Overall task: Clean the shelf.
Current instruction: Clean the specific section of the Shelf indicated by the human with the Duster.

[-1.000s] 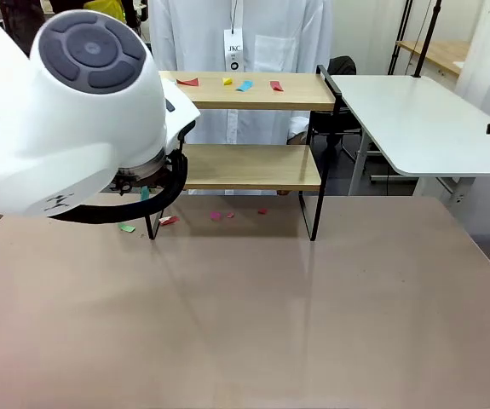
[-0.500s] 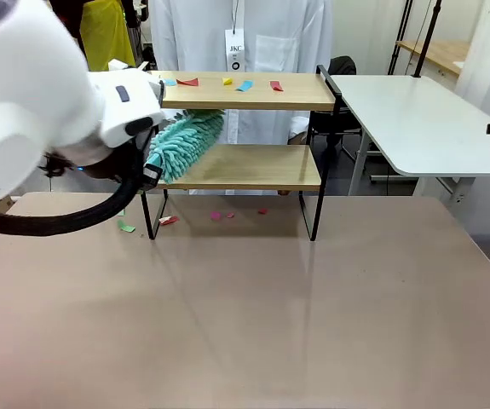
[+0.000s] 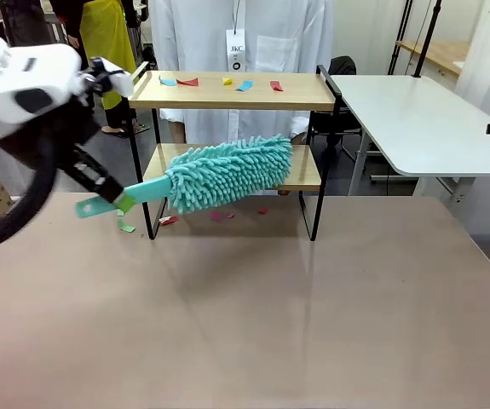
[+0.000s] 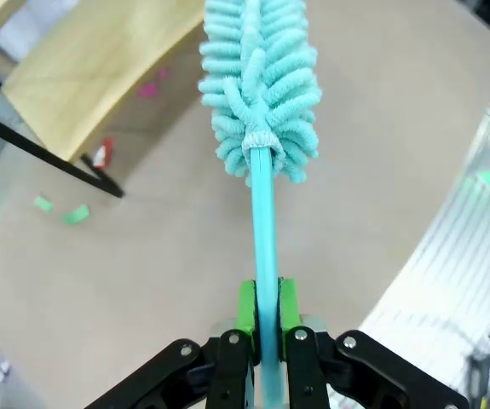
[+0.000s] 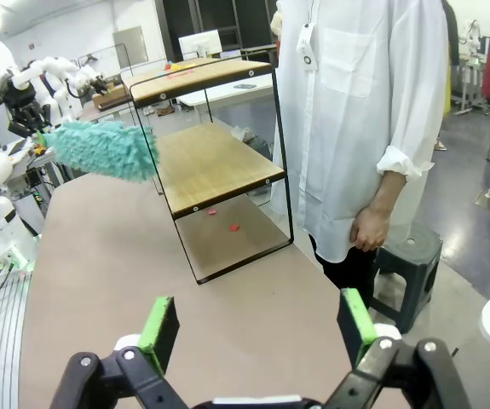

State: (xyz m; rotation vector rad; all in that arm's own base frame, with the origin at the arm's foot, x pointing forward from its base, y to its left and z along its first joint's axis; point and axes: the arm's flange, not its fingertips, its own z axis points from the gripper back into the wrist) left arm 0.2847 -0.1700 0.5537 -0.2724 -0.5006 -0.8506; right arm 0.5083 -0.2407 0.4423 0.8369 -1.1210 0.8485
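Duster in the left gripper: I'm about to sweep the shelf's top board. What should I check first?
1. Grip: left gripper shut on the duster handle: ok.
2. Duster head free of the shelf frame. The right wrist view shows it apart, on the robot's side: ok.
3. Head level with the top board. It hangs lower, near the lower board: not ok.
4. Top board clean. Paper scraps lie on it: not ok.
5. Right gripper open and back from the shelf: ok.
6. Person's hands away from the shelf. One hand hangs at the side, the other I cannot make out: cannot tell.
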